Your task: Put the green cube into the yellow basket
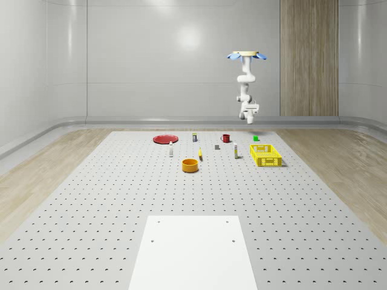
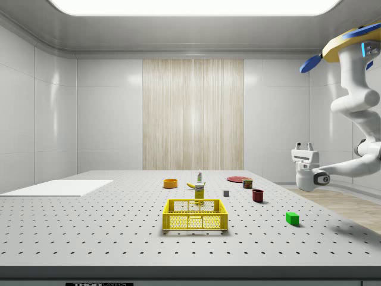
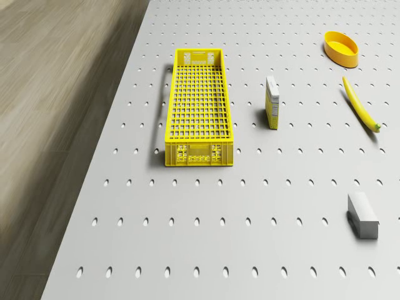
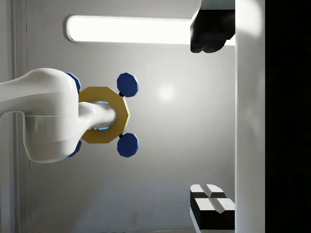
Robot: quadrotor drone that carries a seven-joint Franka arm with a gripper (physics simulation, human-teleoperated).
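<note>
Drone (image 1: 247, 55): hovers high, upper right of the whole-scene view, above the far side of the pegboard table (image 1: 91, 205), near the cube; airborne, not resting on anything.
Arm (image 2: 357, 101): hangs below the drone, folded, wrist turned up, so the wrist cam looks back at the drone's underside (image 4: 104, 115) and the ceiling light.
Gripper (image 2: 305, 146): right of the side view, well above the table, fingers pointing up w/ a gap between them, so released, nothing held. Judged: not yet aimed at the target.
Green cube (image 2: 292, 218): on the table, lower right of the side view, below and a bit left of the gripper, untouched.
Yellow basket (image 3: 196, 106): center-left in the drone view, upright, nothing inside. Cube sits apart from it, toward the side view's right.
Clutter: small carton (image 3: 272, 102), banana (image 3: 361, 105), grey block (image 3: 362, 215), orange bowl (image 3: 341, 49), all outside the basket.
Stage (judged): pre-grasp; the wrist must flip down first.
</note>
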